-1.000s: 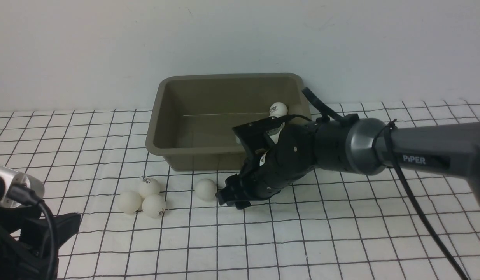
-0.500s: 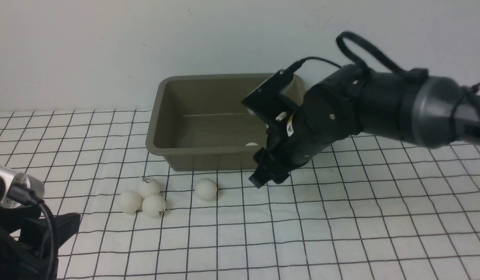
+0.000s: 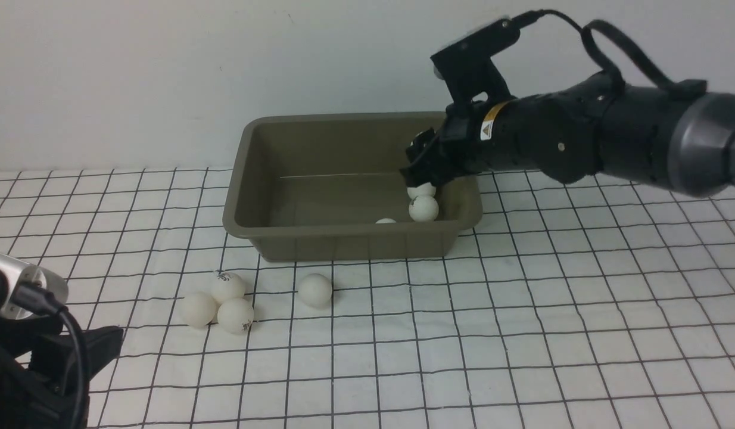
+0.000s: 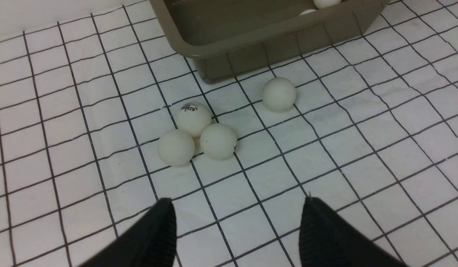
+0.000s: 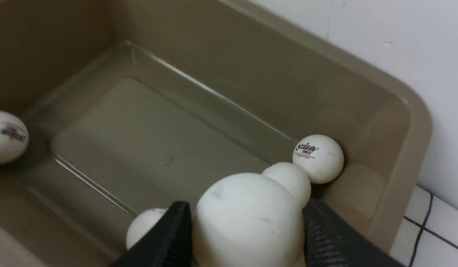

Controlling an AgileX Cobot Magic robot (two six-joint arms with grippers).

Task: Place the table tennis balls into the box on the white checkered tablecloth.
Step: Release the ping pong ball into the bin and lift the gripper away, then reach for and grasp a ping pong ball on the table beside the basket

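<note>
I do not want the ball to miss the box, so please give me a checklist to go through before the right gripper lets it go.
1. The held ball is gripped by the right gripper: ok.
2. This gripper is above the inside of the box: ok.
3. The landing spot is free: not ok, other balls lie just beneath.
4. The left gripper is open and away from the box: ok.
5. The tablecloth is cleared: not ok, four balls lie in front of the box.

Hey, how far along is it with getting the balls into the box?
Done: four balls lie in the box. In hand: the right hand holds a fifth ball over the box, not yet released. Left: four loose balls on the cloth; the left hand is open and empty.
</note>
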